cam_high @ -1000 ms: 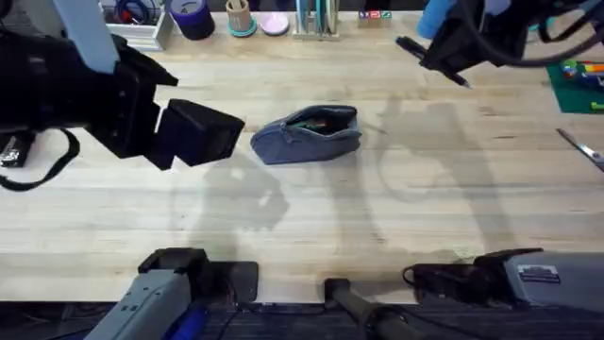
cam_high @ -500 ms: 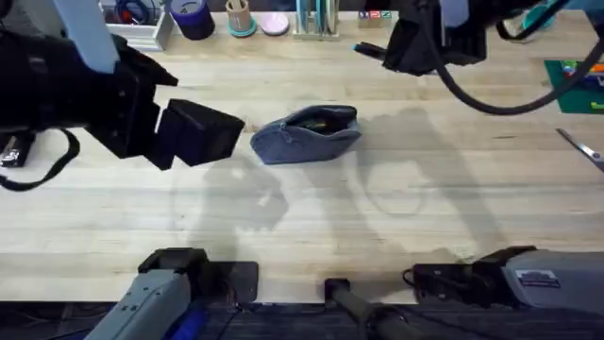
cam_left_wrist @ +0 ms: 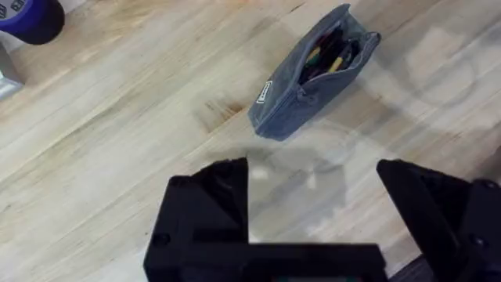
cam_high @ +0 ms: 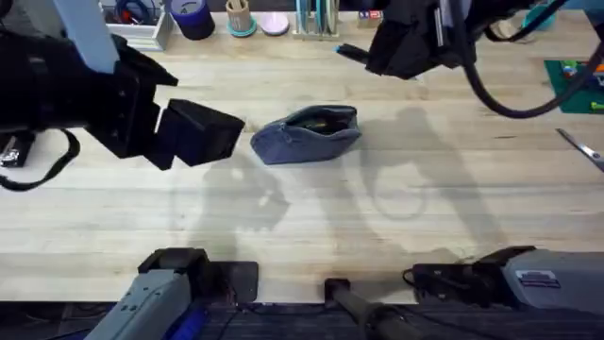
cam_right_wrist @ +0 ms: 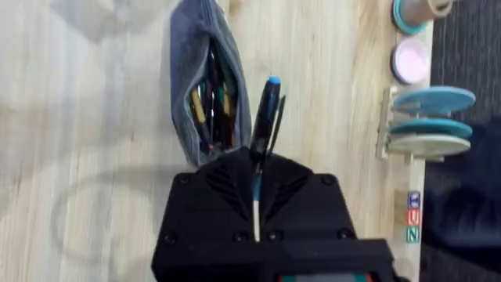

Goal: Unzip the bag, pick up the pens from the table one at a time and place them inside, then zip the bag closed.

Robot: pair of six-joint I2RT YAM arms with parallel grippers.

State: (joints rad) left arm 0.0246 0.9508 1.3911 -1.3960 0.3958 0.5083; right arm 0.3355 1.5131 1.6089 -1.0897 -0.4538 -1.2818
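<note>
1. Hovering at the left of the table (cam_high: 311,208), the left gripper (cam_left_wrist: 313,184) has its jaws spread wide with nothing between them, just left of the bag (cam_high: 308,135). From the left wrist view its fingers hang above bare wood short of the pouch. If it drifts right it could nudge the bag and shift the opening just as the other arm lines up.

2. Sitting near the middle of the table, the bag lies unzipped, its mouth gaping and several pens already visible inside. The fabric looks soft and nothing pins it down, so a push on the rim would likely fold the mouth shut or slide the pouch away.

3. Carrying 1 pen (cam_right_wrist: 266,110), the right gripper (cam_right_wrist: 257,160) is raised above the table at the far side, just right of and beyond the bag. Its jaws are pinching the pen around its middle, leaving part of the length sticking out. That overhang could pivot in the grip, and the blue-capped tip might catch the zipper edge, or the pen could land on the table beside the pouch.

4. Lying at the far right edge, the scissors (cam_high: 580,146) are well apart from the action and pose little risk.
</note>
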